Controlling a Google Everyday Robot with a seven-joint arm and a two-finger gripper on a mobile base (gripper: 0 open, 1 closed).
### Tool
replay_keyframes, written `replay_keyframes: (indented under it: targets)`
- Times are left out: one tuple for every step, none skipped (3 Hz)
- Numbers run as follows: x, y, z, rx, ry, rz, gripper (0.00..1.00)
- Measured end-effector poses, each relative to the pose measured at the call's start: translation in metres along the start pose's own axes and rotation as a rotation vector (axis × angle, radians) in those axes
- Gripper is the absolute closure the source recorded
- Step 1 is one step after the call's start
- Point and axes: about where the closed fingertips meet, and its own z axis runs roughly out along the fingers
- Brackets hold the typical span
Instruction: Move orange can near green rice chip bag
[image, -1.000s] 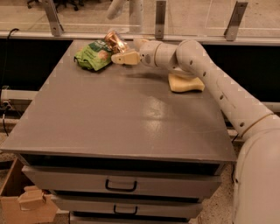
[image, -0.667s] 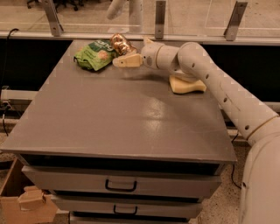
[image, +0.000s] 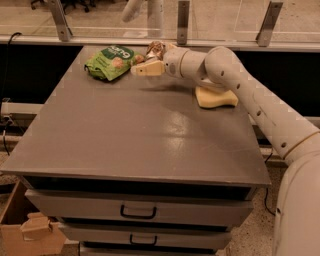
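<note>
The green rice chip bag lies flat at the table's far left. The orange can is just right of the bag, near the far edge, partly hidden behind my gripper. My gripper reaches in from the right and sits low over the table, right beside the bag's right edge and directly in front of the can. The can's lower part is hidden, so I cannot tell if it rests on the table or is held.
A pale yellow sponge lies on the grey table at the right, under my arm. A glass railing with metal posts runs behind the far edge. Drawers are below the front edge. A cardboard box stands on the floor at the lower left.
The can now shows further right, closer to my wrist, than a second ago. The gripper stays beside the bag and the bag has not moved.
</note>
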Motion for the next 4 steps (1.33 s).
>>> replay_keyframes:
  targets:
    - [-0.009, -0.009, -0.007, 0.018, 0.008, -0.031, 0.00]
    - [-0.032, -0.029, -0.049, 0.099, 0.066, -0.111, 0.00]
    - [-0.069, -0.054, -0.133, 0.271, 0.162, -0.213, 0.00]
    - [-0.096, -0.062, -0.222, 0.454, 0.252, -0.287, 0.00]
